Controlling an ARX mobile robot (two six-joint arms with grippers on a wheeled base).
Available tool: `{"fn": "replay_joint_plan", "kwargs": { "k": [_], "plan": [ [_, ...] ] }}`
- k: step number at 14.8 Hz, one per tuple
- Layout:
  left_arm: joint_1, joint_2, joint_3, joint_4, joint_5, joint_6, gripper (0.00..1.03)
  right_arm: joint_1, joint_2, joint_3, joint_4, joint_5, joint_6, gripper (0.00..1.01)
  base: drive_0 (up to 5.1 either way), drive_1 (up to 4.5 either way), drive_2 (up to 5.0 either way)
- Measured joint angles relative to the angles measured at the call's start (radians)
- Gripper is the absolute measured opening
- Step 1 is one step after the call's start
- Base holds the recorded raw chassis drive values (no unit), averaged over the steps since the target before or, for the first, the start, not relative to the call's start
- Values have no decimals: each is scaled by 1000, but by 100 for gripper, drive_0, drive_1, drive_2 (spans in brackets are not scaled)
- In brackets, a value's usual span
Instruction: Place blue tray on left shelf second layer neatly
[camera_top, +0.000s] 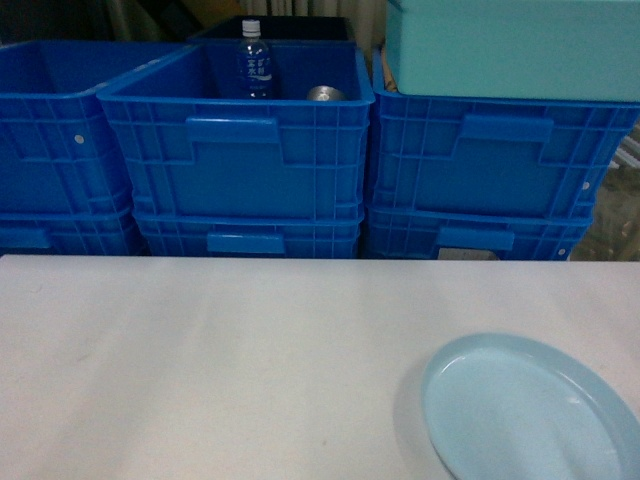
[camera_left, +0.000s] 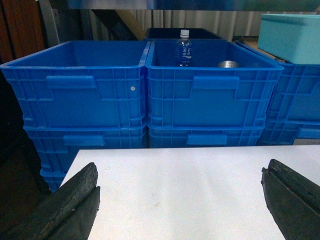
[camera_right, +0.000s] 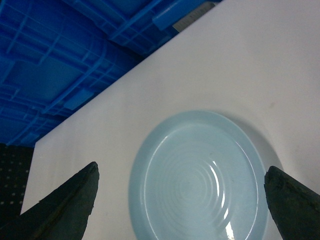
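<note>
1. You face a white table that fills the lower half of the head view; its far edge runs just in front of the crates.
2. Behind it you see stacked deep-blue ribbed crates, in three columns, each at least two high. The middle top crate is open-topped and holds items.
3. A teal box sits on top of the right-hand crate stack, at the upper right of the head view.
4. The blue tray lies flat on the table at your near right, partly cut off by the frame's lower and right edges. From the right wrist camera it shows glossy, with concentric rings in its floor and a shallow raised rim, well apart from the crates.
5. Your right gripper hangs above the tray with its dark fingers spread wide, one on each side of the dish; whether the fingers touch it you cannot tell.
6. Your left gripper sits over bare table at the left, fingers likewise wide apart, nothing between them.
7. Inside the middle top crate stands a clear bottle with a white cap, upright.
8. Beside the bottle, to its right, a small metal can shows only its top.
</note>
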Motion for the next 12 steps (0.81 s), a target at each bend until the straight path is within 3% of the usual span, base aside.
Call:
{"fn": "replay_joint_plan", "kwargs": {
  "k": [2,4,8,9,10,11,12],
  "plan": [
    [0,0,0,0,0,0,98,10,25,-5,25,10,6,98,0,0,0],
    [0,0,0,0,1,0,98,36,111,-6,91,52,24,98,0,0,0],
    [0,0,0,0,1,0,98,55,173,-6,97,112,37,98,0,0,0],
    [0,0,0,0,0,0,98,60,199,-2,97,161,19,98,0,0,0],
    [0,0,0,0,1,0,98,101,283,6,132,195,35,98,0,0,0],
    [0,0,0,0,1,0,98,142,374,23,212,252,74,98,0,0,0],
    [0,0,0,0,0,0,98,155,410,39,248,275,92,98,0,0,0]
  ]
}}
